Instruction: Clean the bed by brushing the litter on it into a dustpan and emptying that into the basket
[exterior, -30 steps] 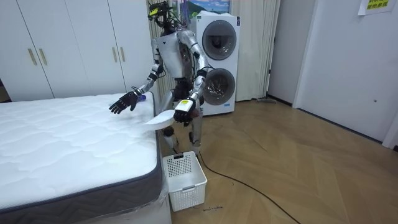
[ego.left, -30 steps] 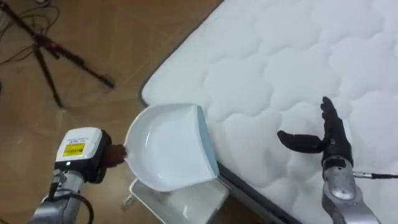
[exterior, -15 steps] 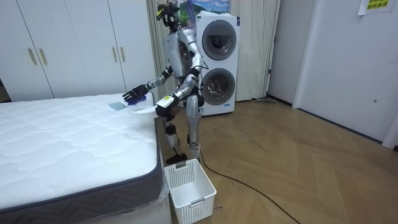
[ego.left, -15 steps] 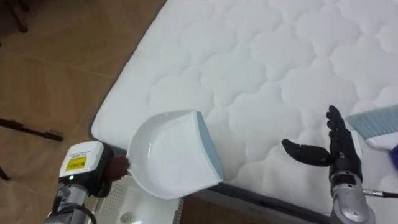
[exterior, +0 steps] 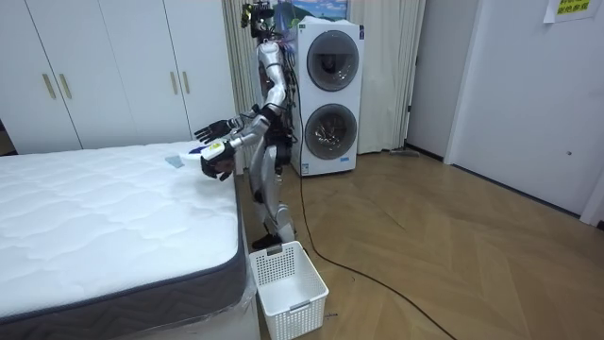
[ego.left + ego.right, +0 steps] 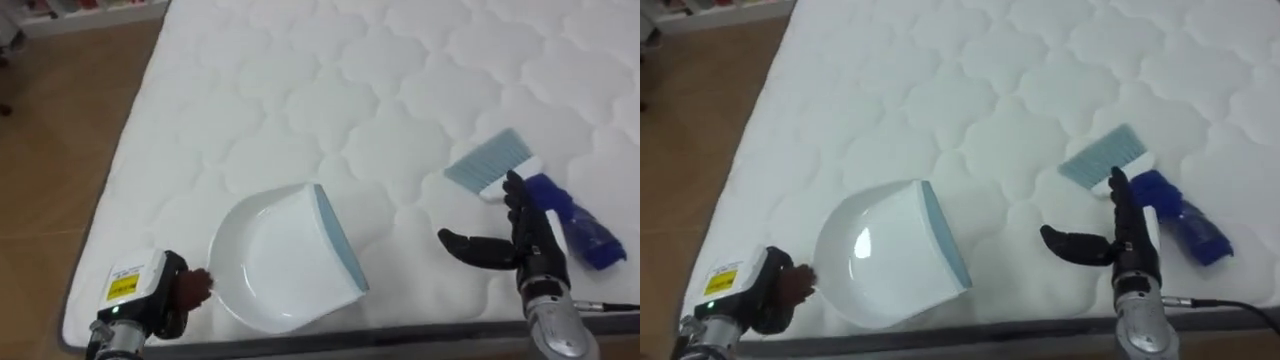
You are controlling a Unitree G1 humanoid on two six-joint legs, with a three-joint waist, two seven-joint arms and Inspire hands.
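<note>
Bed (image 6: 380, 110) lies beneath the right robot hand (image 6: 534, 252), fingers spread, thumb out.

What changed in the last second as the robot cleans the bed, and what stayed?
The round white plastic dustpan moved from beyond the bed's edge to above the white quilted mattress, carried by the left hand, which keeps its grip. The right hand stays open, now beside the blue-handled brush.

Bed (image 6: 400, 90) is quilted white, dustpan (image 6: 275, 265) white, brush (image 6: 537, 190) apparently blue
</note>
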